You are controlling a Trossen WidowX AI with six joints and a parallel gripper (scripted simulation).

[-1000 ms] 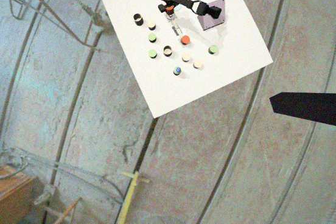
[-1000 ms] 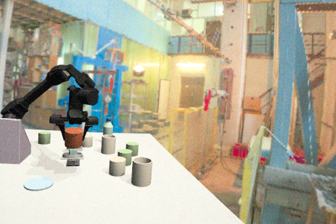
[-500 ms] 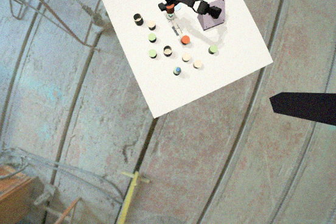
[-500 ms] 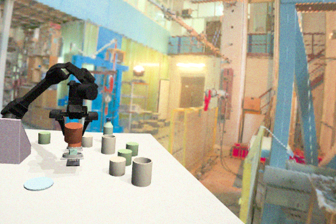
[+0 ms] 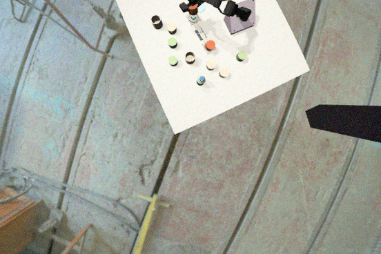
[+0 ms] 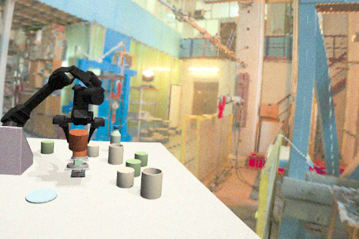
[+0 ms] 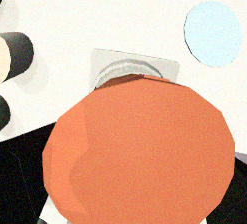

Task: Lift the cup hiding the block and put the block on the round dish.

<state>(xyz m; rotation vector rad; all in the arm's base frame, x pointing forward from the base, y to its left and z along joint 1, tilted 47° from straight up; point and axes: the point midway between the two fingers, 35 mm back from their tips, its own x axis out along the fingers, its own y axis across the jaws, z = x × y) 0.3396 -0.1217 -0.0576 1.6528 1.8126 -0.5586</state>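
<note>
My gripper (image 5: 193,7) (image 6: 79,141) (image 7: 136,136) is shut on an orange-red cup (image 5: 192,11) (image 6: 78,137) (image 7: 148,145), held upright above the near end of the balance (image 5: 194,22) (image 6: 86,167) (image 7: 100,60). A small green block (image 5: 194,17) (image 6: 78,162) sits uncovered on that end's pan, below the held cup; the cup hides it in the wrist view. The other orange-red cup (image 5: 210,45) (image 6: 80,154) stands on the far end, partly hidden behind the held cup in the exterior view. The round pale-blue dish (image 5: 201,8) (image 6: 41,195) (image 7: 213,34) bears nothing.
A purple-grey sloped block (image 5: 241,18) (image 6: 11,150) stands under the arm. Open grey cups (image 5: 157,22) (image 6: 151,183), beige-topped cylinders (image 5: 172,28) (image 6: 125,177), green cylinders (image 5: 172,42) (image 6: 132,167) and a bottle (image 5: 201,80) (image 6: 115,137) stand around the balance's other side and far end.
</note>
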